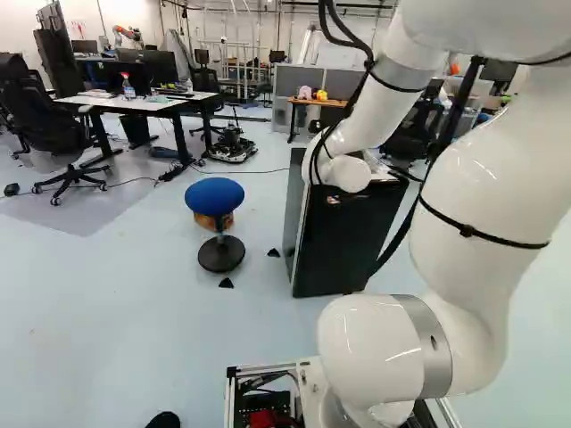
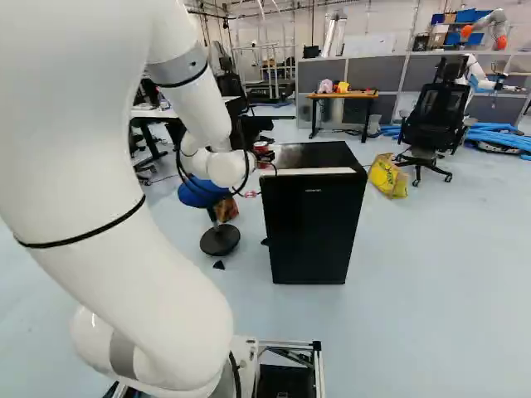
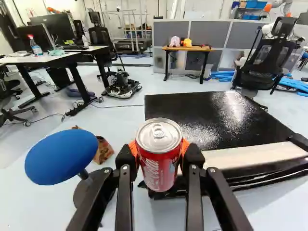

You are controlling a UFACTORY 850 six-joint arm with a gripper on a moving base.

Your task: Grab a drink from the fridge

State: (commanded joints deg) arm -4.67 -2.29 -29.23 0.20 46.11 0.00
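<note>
In the right base view my gripper (image 2: pixel 264 157) is at the near left corner of the black fridge's top, beside a red can (image 2: pixel 261 148). The wrist view shows the gripper (image 3: pixel 159 156) shut on the red drink can (image 3: pixel 158 166), an orange pad on either side. The can is upright, its silver lid unopened. Beyond and beside it lies the shiny top of the fridge (image 3: pixel 216 115), with a pale strip along the door edge. The fridge door (image 2: pixel 311 228) faces the base; whether it is fully closed I cannot tell. The fridge's inside is hidden.
A blue stool (image 1: pixel 214 196) stands left of the fridge, with a brown bag (image 3: pixel 102 150) behind it. Desks (image 1: pixel 134 104) are farther left. A yellow bag (image 2: pixel 387 176) and a black office chair (image 2: pixel 433 124) are beyond the fridge to the right. Another robot (image 2: pixel 489 29) is at the back.
</note>
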